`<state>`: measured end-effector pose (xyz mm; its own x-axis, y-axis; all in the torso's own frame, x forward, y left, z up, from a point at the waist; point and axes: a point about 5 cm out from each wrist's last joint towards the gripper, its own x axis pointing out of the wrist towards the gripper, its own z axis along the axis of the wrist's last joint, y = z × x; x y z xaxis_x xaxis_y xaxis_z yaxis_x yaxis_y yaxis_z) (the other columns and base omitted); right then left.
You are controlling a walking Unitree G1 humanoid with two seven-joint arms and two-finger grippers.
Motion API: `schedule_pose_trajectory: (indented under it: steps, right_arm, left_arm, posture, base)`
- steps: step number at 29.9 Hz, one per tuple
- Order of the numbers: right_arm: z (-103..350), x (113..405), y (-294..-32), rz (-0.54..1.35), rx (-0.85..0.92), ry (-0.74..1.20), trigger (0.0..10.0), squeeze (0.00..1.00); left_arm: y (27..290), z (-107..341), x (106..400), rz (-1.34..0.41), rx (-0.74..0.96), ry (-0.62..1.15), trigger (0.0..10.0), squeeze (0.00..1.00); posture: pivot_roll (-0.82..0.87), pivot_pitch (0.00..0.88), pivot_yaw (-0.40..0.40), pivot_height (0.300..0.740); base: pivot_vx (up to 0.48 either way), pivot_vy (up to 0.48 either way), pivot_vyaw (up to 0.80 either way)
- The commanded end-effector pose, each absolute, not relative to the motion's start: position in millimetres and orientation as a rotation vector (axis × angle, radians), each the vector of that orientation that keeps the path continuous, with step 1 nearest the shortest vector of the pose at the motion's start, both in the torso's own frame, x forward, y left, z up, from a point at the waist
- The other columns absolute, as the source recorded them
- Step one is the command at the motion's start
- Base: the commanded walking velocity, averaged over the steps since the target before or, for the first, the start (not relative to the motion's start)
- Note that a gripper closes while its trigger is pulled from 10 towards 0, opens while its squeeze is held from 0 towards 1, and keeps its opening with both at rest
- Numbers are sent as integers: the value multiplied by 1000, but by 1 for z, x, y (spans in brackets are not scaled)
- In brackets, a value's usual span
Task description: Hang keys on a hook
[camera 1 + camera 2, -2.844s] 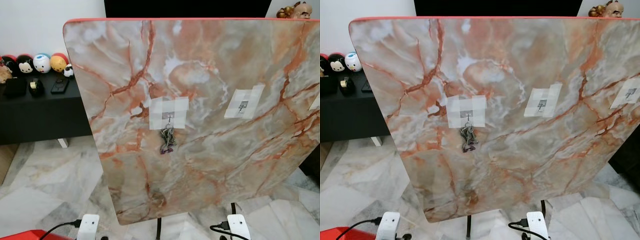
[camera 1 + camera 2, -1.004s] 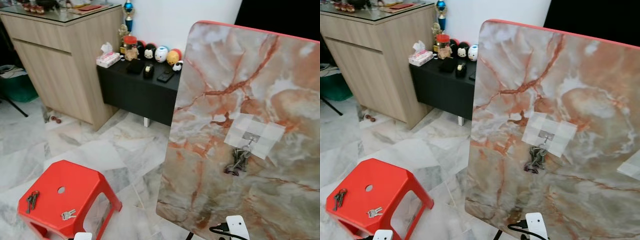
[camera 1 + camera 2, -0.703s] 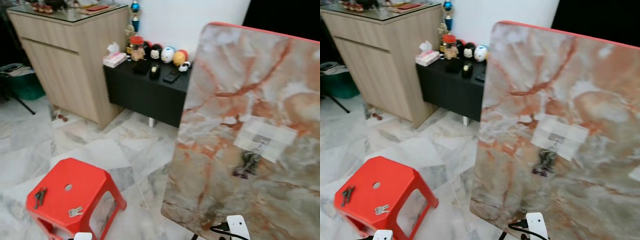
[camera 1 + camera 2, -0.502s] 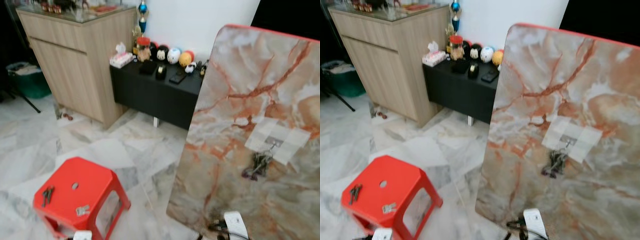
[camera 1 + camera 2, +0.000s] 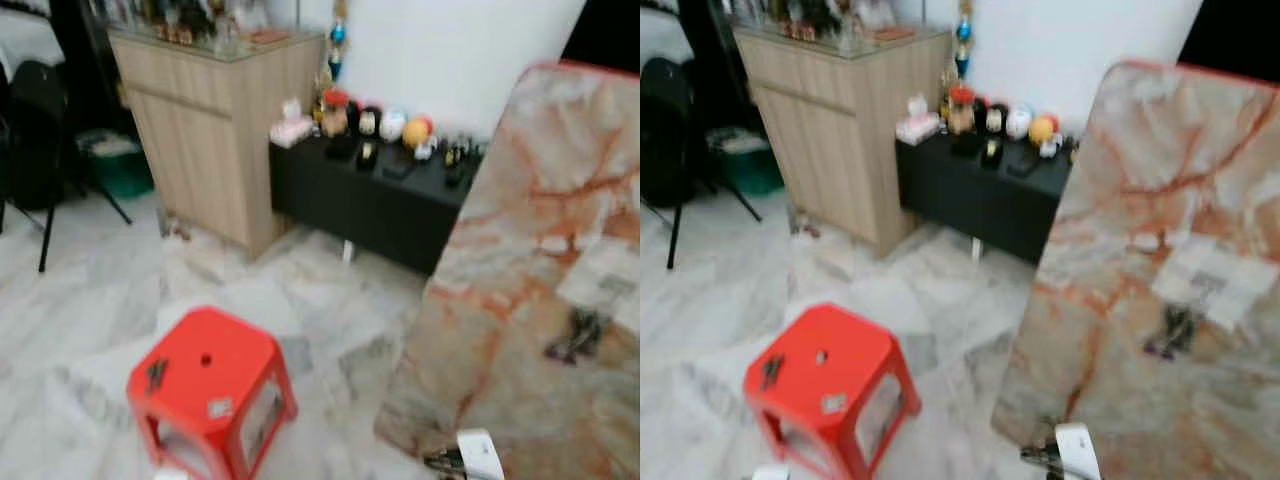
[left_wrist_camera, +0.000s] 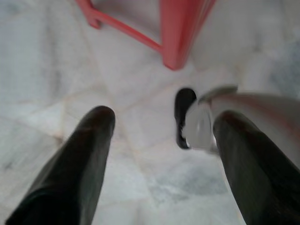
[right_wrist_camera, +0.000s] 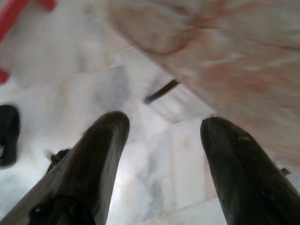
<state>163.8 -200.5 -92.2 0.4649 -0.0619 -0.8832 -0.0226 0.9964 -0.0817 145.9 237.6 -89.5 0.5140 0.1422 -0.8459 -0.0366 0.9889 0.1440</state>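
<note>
A marble-patterned board (image 5: pixel 530 330) stands upright on the right, with taped hooks on it. One dark bunch of keys (image 5: pixel 580 335) hangs from a taped hook (image 5: pixel 615 285). On the floor to the left, a red stool (image 5: pixel 210 385) carries a dark key bunch (image 5: pixel 155 373) and a small silver set of keys (image 5: pixel 217 408). Both arms hang low. My left gripper (image 6: pixel 164 119) is open above the floor near a red stool leg (image 6: pixel 180 33). My right gripper (image 7: pixel 165 124) is open beside the board's lower edge (image 7: pixel 225 61). The head views are blurred.
A wooden cabinet (image 5: pixel 215 140) and a low black bench (image 5: pixel 370 195) with small figurines stand against the white back wall. A dark chair (image 5: pixel 30 150) is at the far left. Marble floor (image 5: pixel 90 310) lies around the stool.
The camera has swung left and pulled back, so the board slid to the right and the stool came toward the middle. The hung keys stay on their hook.
</note>
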Motion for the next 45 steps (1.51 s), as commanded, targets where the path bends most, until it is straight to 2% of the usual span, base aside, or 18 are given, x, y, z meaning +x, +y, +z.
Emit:
schedule_pose_trajectory:
  steps: [1,45]
  right_arm:
    - [-89,171,-201,-31,-83,1068,10000,0]
    - [-89,171,-203,-63,-78,1058,10000,0]
  left_arm:
    - [238,-92,139,107,113,1047,10000,0]
    - [237,-91,142,65,161,1047,10000,0]
  posture:
    - [90,0,-96,740]
    - [83,0,-96,740]
  base:
    - [0,255,0]
    - [0,287,-56]
